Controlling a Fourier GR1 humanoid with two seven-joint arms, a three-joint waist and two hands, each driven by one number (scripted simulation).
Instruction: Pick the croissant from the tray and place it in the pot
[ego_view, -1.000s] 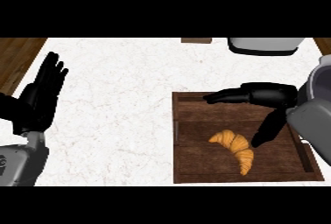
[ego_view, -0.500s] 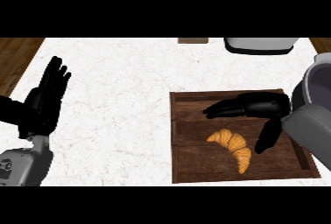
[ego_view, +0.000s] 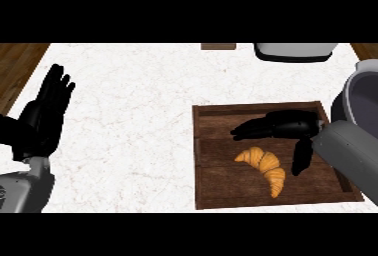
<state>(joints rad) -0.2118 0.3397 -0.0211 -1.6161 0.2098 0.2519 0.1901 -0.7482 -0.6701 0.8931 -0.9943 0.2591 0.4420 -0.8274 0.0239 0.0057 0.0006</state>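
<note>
Golden-brown and curved, the crescent croissant (ego_view: 264, 165) is lying on the dark wooden rectangular tray (ego_view: 221, 192), near its middle, one tip pointing toward the tray's lower edge. The tray is sitting on the white marble table (ego_view: 140, 100), toward the right side. The black right hand (ego_view: 294, 125) is hanging over the tray's upper half, just above the croissant. Its fingers (ego_view: 251, 131) are stretching out to the left, close together, while the thumb (ego_view: 301, 157) is pointing down just beside the croissant's right flank. The fingers and thumb are standing apart and are clamping nothing. I cannot tell whether the thumb is touching the pastry. The grey round pot (ego_view: 360, 95) is showing partly at the right edge, beyond the tray's upper right corner. The black left hand (ego_view: 40, 125) is resting open at the left edge, fingers up.
</note>
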